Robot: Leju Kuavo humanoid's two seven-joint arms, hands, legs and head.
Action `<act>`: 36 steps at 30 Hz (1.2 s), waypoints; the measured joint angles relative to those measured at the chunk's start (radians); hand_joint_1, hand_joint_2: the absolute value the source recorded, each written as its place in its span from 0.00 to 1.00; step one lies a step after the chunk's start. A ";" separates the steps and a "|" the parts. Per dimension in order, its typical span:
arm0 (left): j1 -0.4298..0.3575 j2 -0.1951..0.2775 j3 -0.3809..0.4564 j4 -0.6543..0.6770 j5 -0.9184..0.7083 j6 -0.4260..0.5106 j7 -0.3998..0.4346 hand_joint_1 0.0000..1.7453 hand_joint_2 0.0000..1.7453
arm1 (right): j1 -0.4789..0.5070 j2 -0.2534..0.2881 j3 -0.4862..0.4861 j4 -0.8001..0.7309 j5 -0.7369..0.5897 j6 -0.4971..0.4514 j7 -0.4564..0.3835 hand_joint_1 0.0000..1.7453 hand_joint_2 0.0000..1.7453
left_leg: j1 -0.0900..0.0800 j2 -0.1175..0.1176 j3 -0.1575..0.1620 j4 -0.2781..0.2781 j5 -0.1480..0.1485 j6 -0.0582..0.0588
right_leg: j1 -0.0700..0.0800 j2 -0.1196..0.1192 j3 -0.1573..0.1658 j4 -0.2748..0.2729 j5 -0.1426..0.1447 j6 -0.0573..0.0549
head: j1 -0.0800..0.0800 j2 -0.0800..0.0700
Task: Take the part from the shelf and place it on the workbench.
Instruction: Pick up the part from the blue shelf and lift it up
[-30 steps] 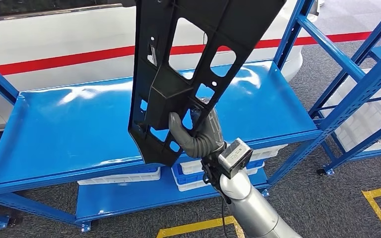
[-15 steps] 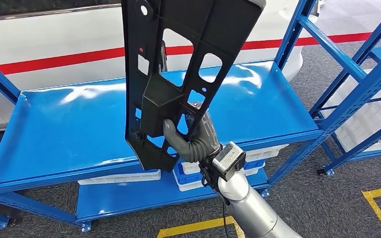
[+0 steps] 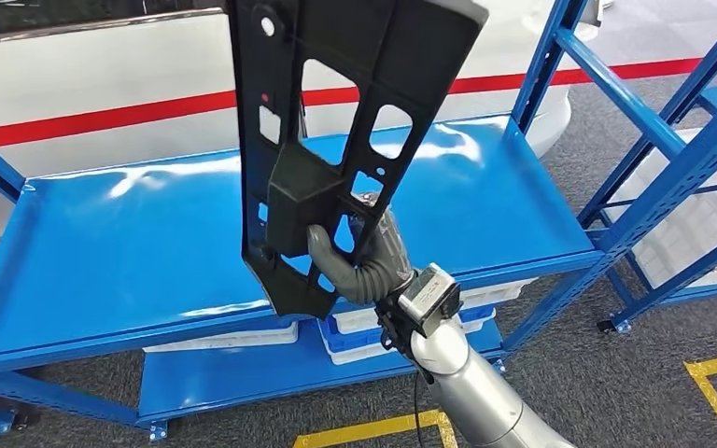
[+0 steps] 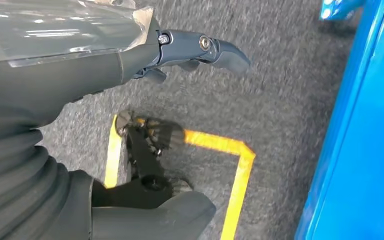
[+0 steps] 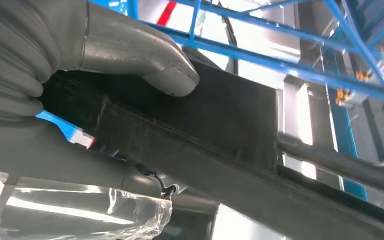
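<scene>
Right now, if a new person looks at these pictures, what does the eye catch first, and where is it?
First comes the large black part with its many cut-outs, held upright in the middle of the head view by the right hand, which grips its lower end. Behind it lies the glossy blue shelf, with white bins on the level below. In the left wrist view the left hand hangs above grey carpet marked with yellow floor tape.

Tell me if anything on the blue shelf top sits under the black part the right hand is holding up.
Nothing visible does. The right hand grips the black part near its lower end, holding it upright over the blue shelf top, whose visible surface is bare. White bins sit on the level below, out of the way.
</scene>
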 joint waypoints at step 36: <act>-0.017 -0.003 -0.004 -0.001 -0.053 0.058 -0.042 0.00 1.00 | -0.030 -0.004 0.007 0.022 0.001 -0.016 0.007 1.00 1.00 | 0.005 0.015 0.011 -0.042 0.042 0.029 | 0.011 -0.004 -0.106 0.226 -0.085 -0.012 | 0.004 0.000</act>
